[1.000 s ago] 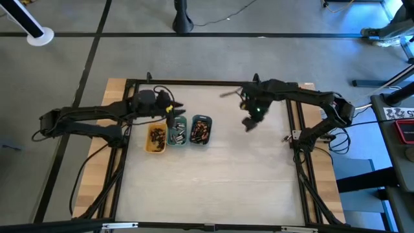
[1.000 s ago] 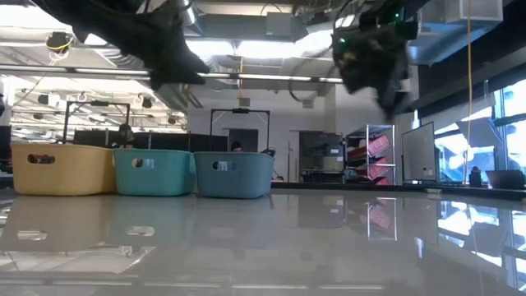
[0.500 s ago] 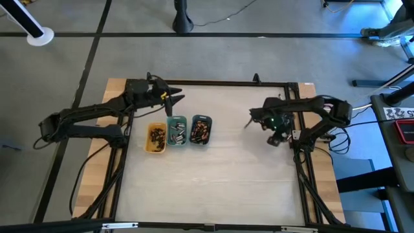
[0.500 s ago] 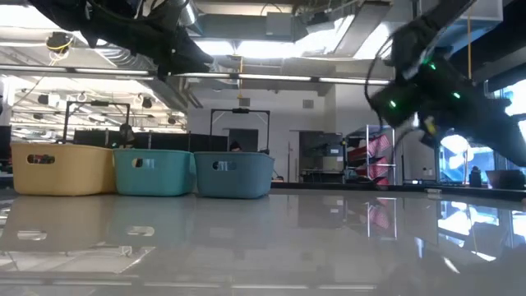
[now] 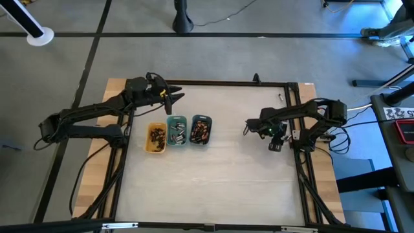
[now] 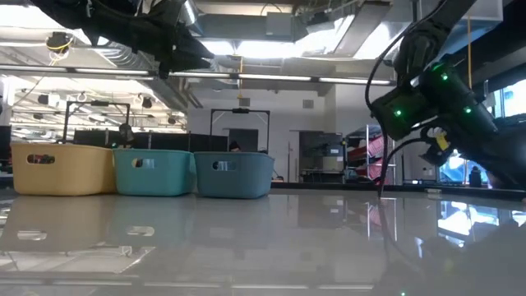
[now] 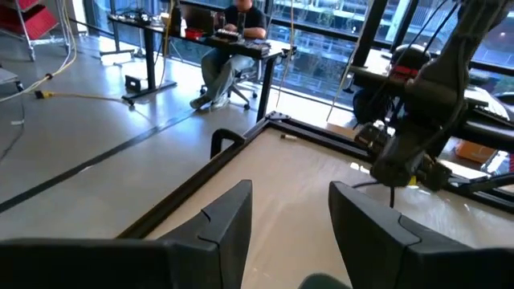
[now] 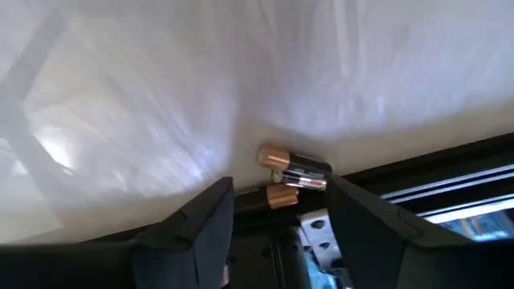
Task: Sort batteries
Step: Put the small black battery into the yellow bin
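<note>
Copper-capped, black-bodied batteries (image 8: 293,164) are lying at the table (image 5: 226,168) edge by the right-side rail, just ahead of the right gripper (image 8: 281,210), whose fingers are standing open w/ nothing between them. Likely hard, smooth, light cylinders, prone to rolling, so pinching one across its mid-body looks safest. The pair is sitting b/w the spread fingers, slightly beyond the tips, touching each other. More batteries are filling the yellow tray (image 5: 155,138), green tray (image 5: 177,132) and grey-blue tray (image 5: 201,130) near the left arm. The left gripper (image 7: 289,221) is hovering open and empty above the table's far edge, behind the trays.
</note>
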Tool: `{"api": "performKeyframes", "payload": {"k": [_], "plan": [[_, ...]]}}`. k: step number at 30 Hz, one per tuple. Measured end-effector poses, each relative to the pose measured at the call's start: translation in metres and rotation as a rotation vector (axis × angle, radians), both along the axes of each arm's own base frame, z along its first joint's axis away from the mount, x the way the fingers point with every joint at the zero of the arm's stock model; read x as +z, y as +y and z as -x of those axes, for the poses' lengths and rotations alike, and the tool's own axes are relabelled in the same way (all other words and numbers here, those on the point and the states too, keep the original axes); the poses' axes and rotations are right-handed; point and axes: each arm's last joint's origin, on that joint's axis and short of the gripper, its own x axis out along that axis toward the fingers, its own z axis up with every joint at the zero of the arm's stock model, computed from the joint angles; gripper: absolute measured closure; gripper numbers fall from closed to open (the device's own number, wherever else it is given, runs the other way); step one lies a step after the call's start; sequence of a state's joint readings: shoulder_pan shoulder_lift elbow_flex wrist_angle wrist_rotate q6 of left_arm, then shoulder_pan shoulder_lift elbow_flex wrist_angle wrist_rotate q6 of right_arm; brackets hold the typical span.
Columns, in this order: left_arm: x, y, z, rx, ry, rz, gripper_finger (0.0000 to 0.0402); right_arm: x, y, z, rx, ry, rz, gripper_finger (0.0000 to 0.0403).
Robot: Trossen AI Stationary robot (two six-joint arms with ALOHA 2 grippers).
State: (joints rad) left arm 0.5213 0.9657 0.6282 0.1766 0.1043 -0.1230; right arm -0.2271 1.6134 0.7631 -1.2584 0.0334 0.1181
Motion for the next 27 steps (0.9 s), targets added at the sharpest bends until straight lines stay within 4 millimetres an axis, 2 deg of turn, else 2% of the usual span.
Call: {"api": "performKeyframes", "payload": {"k": [9, 17, 27], "plan": [[0.004, 0.001, 0.000, 0.009, -0.015, 0.002, 0.0247, -0.016, 0.010, -0.008, 0.071, 0.038, -0.015, 0.0205], [0.004, 0.001, 0.000, 0.008, -0.015, 0.000, 0.0247, -0.029, 0.009, -0.011, 0.080, 0.074, -0.028, 0.0205], [0.009, 0.001, 0.000, 0.001, -0.058, -0.020, 0.0247, -0.042, 0.008, -0.013, 0.192, 0.120, -0.094, 0.0205]]}}
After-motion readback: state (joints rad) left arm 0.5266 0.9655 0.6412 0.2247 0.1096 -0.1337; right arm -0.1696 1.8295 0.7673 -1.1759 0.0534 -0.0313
